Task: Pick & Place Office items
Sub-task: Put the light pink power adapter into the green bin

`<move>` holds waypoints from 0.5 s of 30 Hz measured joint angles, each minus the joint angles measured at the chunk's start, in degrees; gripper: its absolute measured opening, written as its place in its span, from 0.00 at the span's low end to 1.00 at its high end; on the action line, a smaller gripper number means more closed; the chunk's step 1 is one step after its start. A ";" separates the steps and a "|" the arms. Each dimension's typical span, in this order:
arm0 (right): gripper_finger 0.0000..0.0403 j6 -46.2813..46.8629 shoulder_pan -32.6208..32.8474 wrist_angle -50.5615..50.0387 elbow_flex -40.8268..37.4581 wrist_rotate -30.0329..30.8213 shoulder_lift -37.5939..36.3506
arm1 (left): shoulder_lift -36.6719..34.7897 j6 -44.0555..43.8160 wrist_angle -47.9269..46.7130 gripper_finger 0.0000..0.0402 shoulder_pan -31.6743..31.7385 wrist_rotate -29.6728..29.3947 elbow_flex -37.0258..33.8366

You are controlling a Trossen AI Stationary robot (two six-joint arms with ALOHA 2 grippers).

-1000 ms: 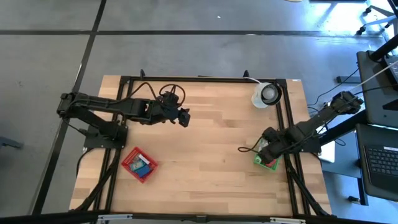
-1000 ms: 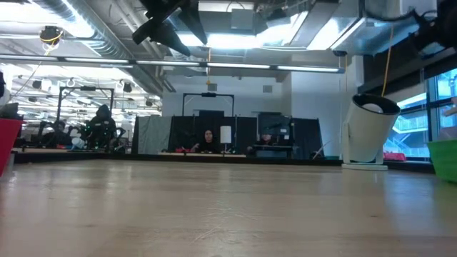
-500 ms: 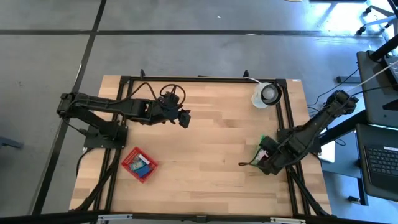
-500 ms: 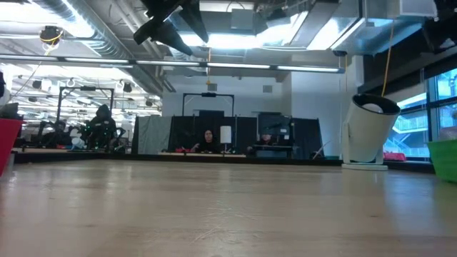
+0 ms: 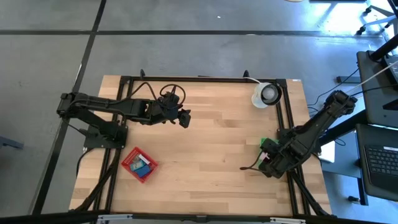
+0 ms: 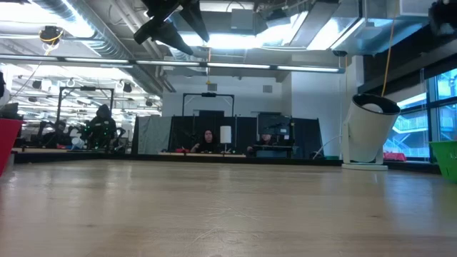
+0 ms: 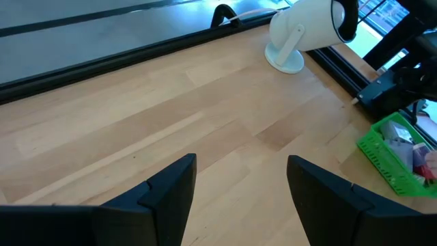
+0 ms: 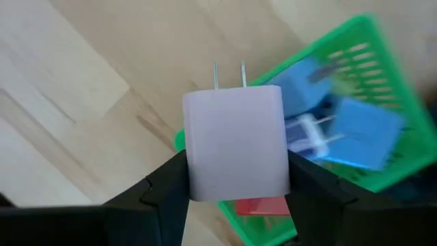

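A lavender plug block [image 8: 235, 140] with two metal prongs sits between the fingers of my right gripper [image 8: 235, 195], which is shut on it. That gripper [image 5: 263, 163] hangs over the near side of the green basket [image 5: 266, 144] at the table's right edge. In the right wrist view the green basket [image 8: 355, 61] holds blue pieces [image 8: 358, 133] and a red one [image 8: 263, 205]. My left gripper [image 5: 185, 118] stands open above the far middle of the table, nothing between its fingers [image 7: 174, 195]. My right gripper pinches the lavender block by two opposite flat sides [image 8: 194, 167] between its two fingers [image 8: 164, 188]. The fingers come from above, pointing down. The block is lifted clear above the basket's edge and the wood, its prongs [image 8: 229, 72] pointing sideways, away from the wrist.
A red basket [image 5: 138, 164] with small pieces stands at the near left. A white round object with a dark centre [image 5: 266, 94] stands at the far right corner. Bare wood [image 5: 205, 149] lies between the baskets. People sit in the room beyond the table.
My right gripper has carried the lavender block toward the table's near edge, over the green basket's near side, rolling a little about its own axis. More of the basket's far side now shows.
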 joint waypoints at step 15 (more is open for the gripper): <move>0.50 4.88 5.44 -6.66 1.91 -4.04 0.00 | 0.00 0.07 -0.09 0.56 -0.44 0.01 0.00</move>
